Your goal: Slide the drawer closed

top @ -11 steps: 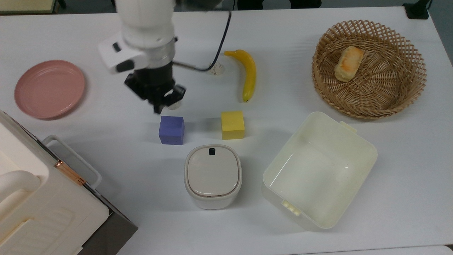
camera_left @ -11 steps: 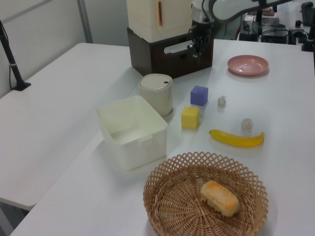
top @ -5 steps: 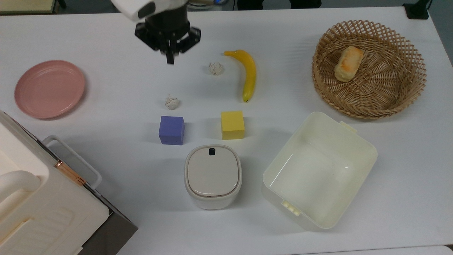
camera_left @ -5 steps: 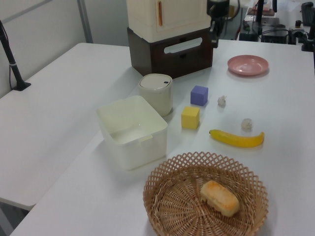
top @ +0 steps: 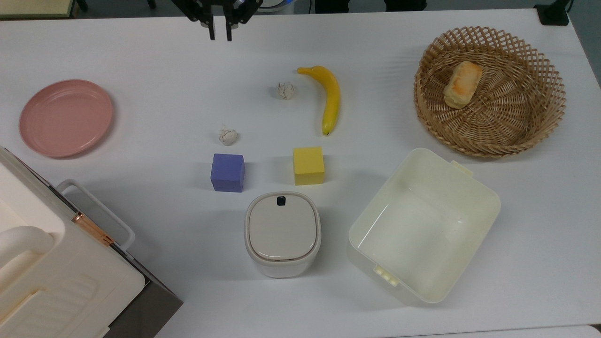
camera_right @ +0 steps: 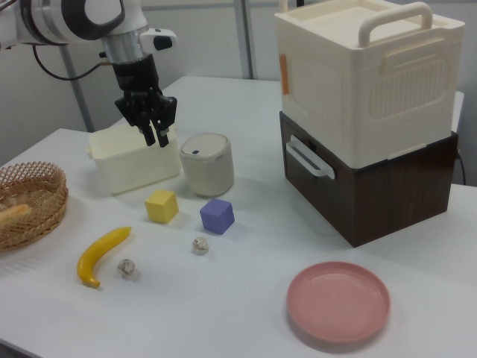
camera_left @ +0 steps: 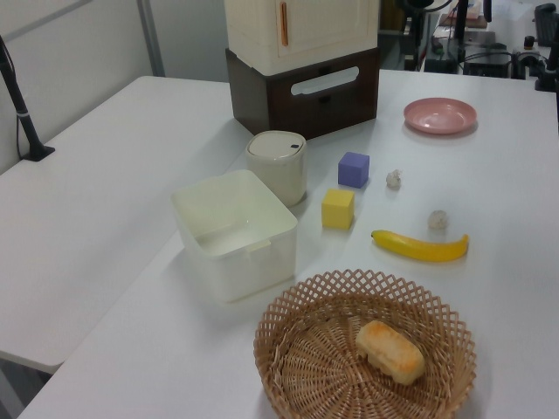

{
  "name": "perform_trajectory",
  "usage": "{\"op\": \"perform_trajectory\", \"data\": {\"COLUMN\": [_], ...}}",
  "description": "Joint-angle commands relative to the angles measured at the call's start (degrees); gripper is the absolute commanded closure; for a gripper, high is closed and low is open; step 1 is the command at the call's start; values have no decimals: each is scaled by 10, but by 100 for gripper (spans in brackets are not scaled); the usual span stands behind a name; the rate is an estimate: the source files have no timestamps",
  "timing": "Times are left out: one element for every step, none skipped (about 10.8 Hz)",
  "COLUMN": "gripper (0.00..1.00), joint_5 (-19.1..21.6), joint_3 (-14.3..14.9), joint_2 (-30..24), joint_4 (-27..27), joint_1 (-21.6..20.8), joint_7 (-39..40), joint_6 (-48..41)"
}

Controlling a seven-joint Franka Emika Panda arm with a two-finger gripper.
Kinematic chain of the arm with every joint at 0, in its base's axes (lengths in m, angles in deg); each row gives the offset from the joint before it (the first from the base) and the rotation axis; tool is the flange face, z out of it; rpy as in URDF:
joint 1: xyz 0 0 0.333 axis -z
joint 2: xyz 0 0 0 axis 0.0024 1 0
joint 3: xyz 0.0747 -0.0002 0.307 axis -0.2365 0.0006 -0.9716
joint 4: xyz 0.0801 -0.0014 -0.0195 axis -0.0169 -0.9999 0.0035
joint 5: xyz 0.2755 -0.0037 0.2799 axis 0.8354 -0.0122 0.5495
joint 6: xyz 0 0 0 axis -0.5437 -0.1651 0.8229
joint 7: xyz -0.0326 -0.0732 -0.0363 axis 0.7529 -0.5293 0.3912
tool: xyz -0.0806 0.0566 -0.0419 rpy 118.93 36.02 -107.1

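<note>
Drawer point(camera_right: 350, 186): sits flush inside the dark brown base under the cream cabinet point(camera_right: 369, 82), at the right view's right; its white loop handle point(camera_right: 307, 158) faces the open tabletop. No gap shows along the front panel, so by this evidence the drawer is judged shut.
Drawer, other views: the same dark front with its handle stands at the far end of the tabletop in the left view point(camera_left: 325, 83), and at the top view's lower left the handle point(top: 96, 206) juts past the cabinet edge.
Pincer point(camera_right: 156, 136): raised high above the tabletop, well apart from the drawer, fingers pointing down with a narrow gap and nothing between them; in the top view it hangs at the upper edge point(top: 219, 34).
Reason for pose: a raised, empty pincer clear of every object suits a withdrawal position, not a push.
Tabletop point(top: 164, 117): the strip between the handle and the purple block point(top: 227, 172) is bare, which leaves the drawer front unobstructed.
Task status: judged complete or nearly so.
</note>
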Motion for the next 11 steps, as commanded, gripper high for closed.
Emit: {"op": "perform_trajectory", "data": {"gripper": [6,0,0,0,0,0,0,0,0,0,0], "joint_5": [8,8,8,8,7,5,4,4,4,4,4], "joint_3": [7,7,7,7,7,7,7,7,7,7,7], "joint_2": [-24,-25,-26,-25,-25,-26,-26,-26,-26,-26,-26], "joint_4": [-30,-30,-31,-30,-29,-28,-28,-28,-27,-27,-27], "joint_1": [0,0,0,1,2,2,2,2,1,1,0], "joint_7": [17,16,15,12,8,8,8,8,8,8,8], "joint_6": [1,0,0,2,2,1,0,0,0,0,0]}}
